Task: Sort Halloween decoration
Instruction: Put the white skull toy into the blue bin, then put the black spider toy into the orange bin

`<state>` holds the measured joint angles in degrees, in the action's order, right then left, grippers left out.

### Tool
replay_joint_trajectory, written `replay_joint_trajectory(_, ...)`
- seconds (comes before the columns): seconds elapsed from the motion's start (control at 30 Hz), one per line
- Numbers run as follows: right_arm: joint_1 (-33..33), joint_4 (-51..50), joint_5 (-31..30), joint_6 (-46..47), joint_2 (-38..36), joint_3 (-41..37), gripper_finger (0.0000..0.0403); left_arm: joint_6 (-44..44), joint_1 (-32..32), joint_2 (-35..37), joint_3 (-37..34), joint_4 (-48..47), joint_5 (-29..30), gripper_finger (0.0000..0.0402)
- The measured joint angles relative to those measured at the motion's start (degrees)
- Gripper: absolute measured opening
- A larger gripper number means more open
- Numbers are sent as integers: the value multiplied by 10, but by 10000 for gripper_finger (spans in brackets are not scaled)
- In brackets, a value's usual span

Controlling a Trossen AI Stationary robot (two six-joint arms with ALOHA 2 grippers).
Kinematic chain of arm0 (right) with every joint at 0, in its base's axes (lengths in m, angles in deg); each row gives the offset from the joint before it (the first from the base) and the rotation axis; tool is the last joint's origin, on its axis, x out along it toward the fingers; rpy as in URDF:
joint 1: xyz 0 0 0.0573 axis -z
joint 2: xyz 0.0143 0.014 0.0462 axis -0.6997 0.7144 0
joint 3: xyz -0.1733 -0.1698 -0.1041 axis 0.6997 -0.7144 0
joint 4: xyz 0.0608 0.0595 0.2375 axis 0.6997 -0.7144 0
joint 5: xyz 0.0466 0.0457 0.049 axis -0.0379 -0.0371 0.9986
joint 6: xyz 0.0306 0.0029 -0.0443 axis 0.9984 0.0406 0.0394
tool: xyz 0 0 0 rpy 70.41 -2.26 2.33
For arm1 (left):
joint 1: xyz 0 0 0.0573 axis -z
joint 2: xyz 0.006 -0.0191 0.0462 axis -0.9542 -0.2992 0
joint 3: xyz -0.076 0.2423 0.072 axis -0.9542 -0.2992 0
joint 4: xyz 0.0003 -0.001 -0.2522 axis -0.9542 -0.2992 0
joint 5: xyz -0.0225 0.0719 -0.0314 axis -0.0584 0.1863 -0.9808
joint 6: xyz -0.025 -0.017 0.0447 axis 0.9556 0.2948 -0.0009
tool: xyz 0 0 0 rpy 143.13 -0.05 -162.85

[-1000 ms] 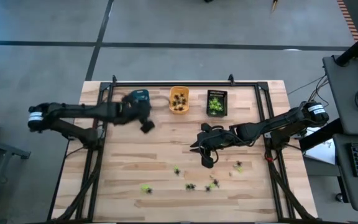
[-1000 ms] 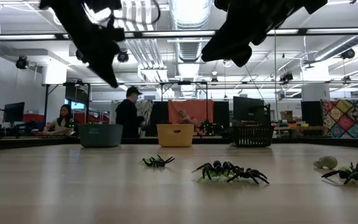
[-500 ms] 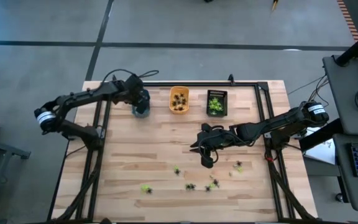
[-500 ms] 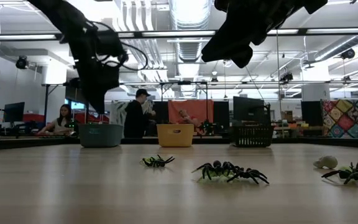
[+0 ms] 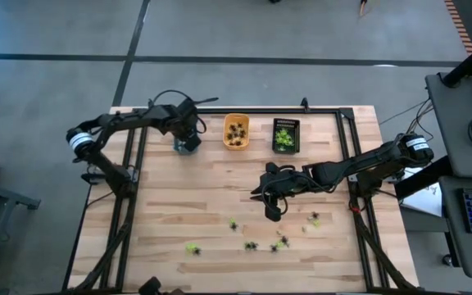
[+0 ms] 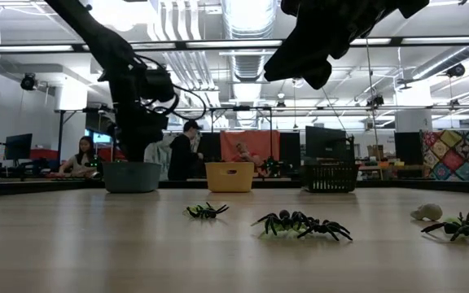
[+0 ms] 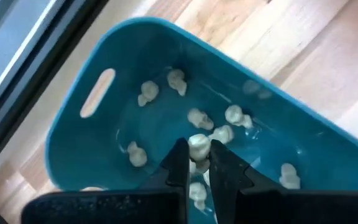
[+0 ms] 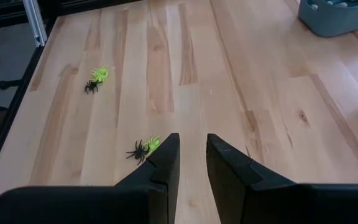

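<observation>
Left gripper (image 7: 197,163) hangs over the blue plastic tray (image 7: 104,74), fingers pinching a pale whitish skull figure (image 7: 198,145); more pale ones lie in the tray below. We judge sorting well along: orange tray (image 5: 236,132) and black tray (image 5: 286,135) hold figures, while several black and yellow-green spiders (image 5: 252,244) remain loose near the idle, slightly parted right gripper (image 5: 267,197).

We see an open lab or workshop hall: ceiling ducts (image 6: 243,16) and strip lights overhead, monitors (image 6: 16,146) on desks, people (image 6: 187,150) working behind a wooden counter (image 6: 96,244) in a black frame, grey concrete floor (image 5: 56,82).
</observation>
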<state>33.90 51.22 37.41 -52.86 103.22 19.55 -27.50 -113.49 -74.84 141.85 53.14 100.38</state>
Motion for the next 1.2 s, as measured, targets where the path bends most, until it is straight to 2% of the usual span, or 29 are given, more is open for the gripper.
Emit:
replay_joint_trajectory(0.27,0,0,0,0,0,0,70,-3,0,-31,17,-3,8,38)
replay_joint_trajectory(0.5,0,-3,0,2,0,0,70,7,0,-31,17,-6,44,64)
replay_joint_trajectory(0.83,0,-3,0,4,0,0,70,20,0,-28,16,-18,44,93)
replay_joint_trajectory(1.0,0,-3,0,4,0,0,70,42,15,11,16,-67,44,94)
replay_joint_trajectory(1.2,0,0,0,9,0,0,70,78,68,115,16,-99,42,94)
